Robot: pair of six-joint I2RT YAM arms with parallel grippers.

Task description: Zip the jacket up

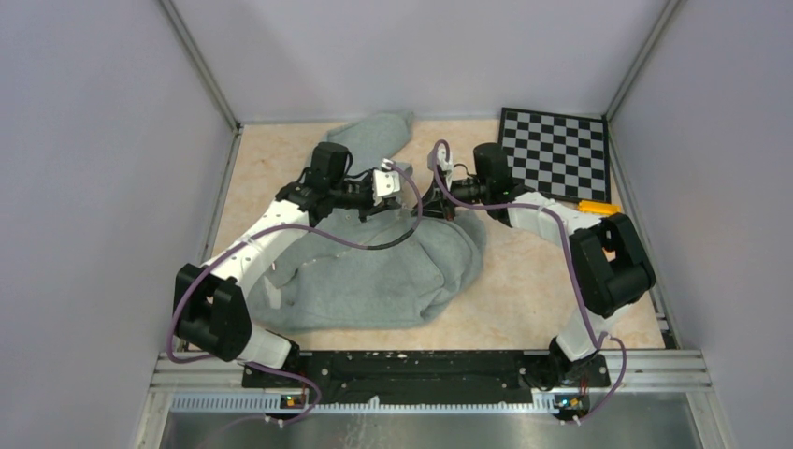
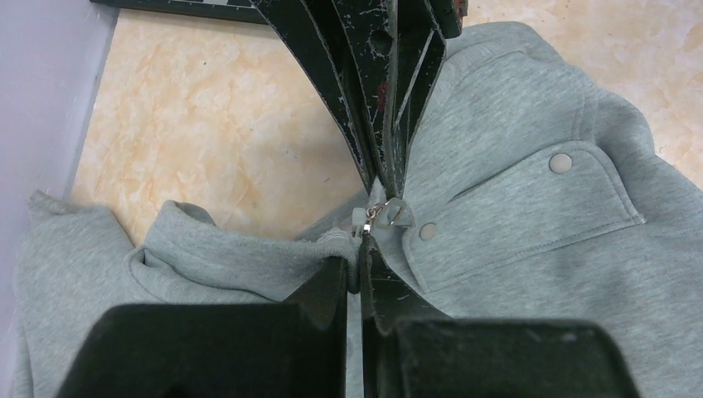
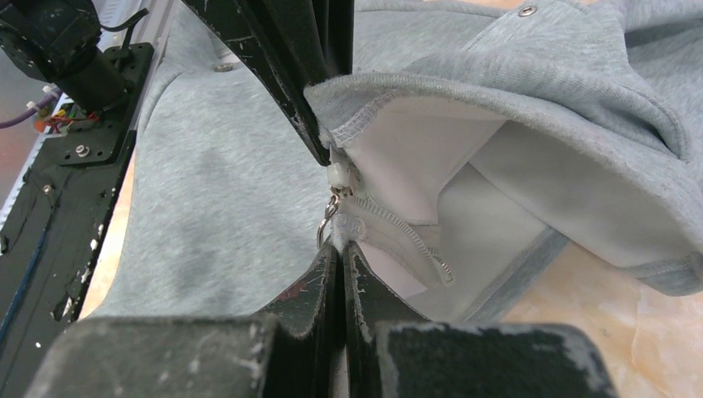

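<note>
1. jacket (image 1: 374, 281) lies crumpled mid-bench, bulk toward the near edge and one sleeve or hood end reaching the far edge. The zipper end is lifted between the two arms.
2. left end effector (image 2: 358, 265): fingers together, clamped on the jacket edge just beside the slider (image 3: 338, 177).
3. right end effector (image 3: 341, 257): fingers together, pinching the zipper end on the other side of the slider. pull ring (image 3: 325, 225) hangs right at its tips; probably tape rather than the ring between the pads, view too tight to be sure.
4. Progress: early. Front looks open, white lining shows, and a loose run of zipper teeth (image 3: 410, 240) trails off unjoined. The slider seems to sit at the start of its track, so the whole run is left to close.
5. Left to do: seat the teeth, hold the hem taut, draw the slider along the front.
6. Around: checkerboard (image 1: 554, 154) at the far right corner, small orange item (image 1: 597, 207) by the right edge, both well apart from the jacket.
7. In the way: purple cable (image 1: 374, 241) drapes over the fabric; bunched folds and a snap pocket flap (image 2: 530, 199) lie near the track.
</note>
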